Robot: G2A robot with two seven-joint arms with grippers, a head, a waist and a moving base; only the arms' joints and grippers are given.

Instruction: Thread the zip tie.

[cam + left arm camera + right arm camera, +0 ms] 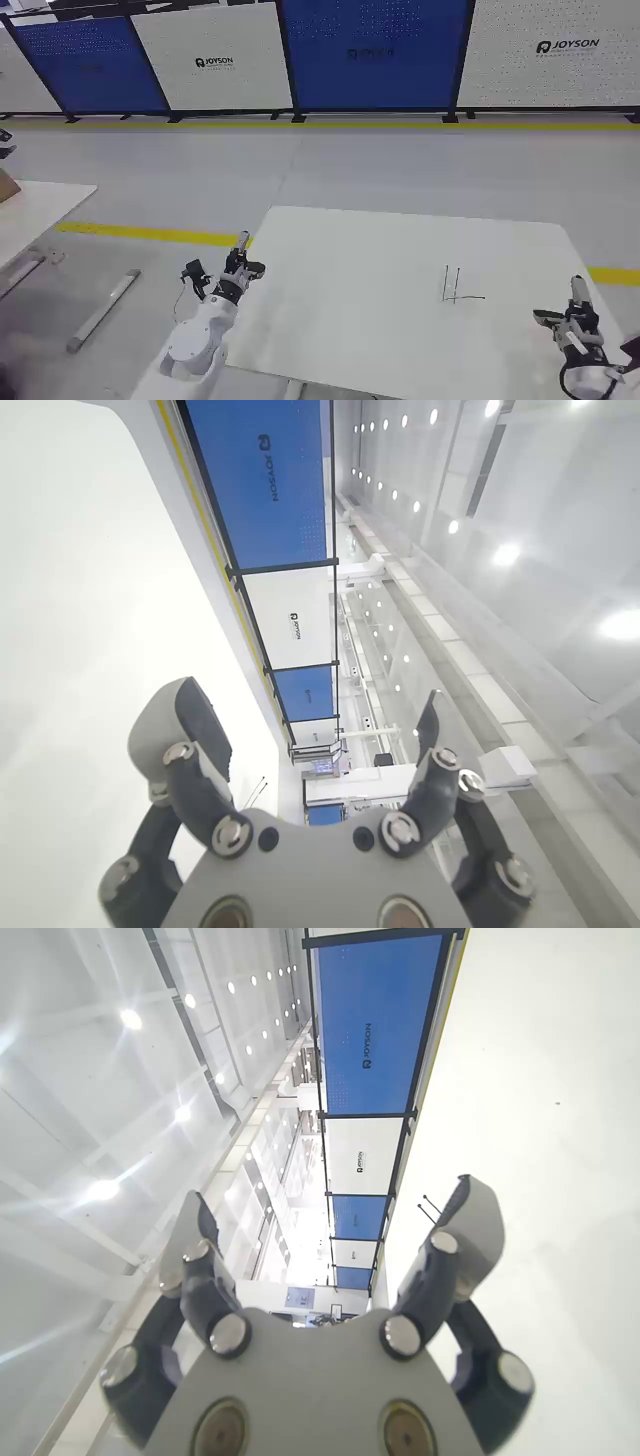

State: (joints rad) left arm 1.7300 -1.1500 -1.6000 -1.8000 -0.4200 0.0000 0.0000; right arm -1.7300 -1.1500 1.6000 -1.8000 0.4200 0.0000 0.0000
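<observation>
Black plastic on a white counter (350, 340): the zip tie (452, 285) lies flat, right of centre. Two thin strands run side by side, their long axes pointing away from you, and a short piece crosses at their near ends. Your right pincer (331, 1190) hangs at the counter's right edge, spread and empty, with the tie off to its left. Your left pincer (312, 695), also spread and empty, hangs at the left edge, well apart from the tie. The right arm is nearer, so the first pick looks like its job.
</observation>
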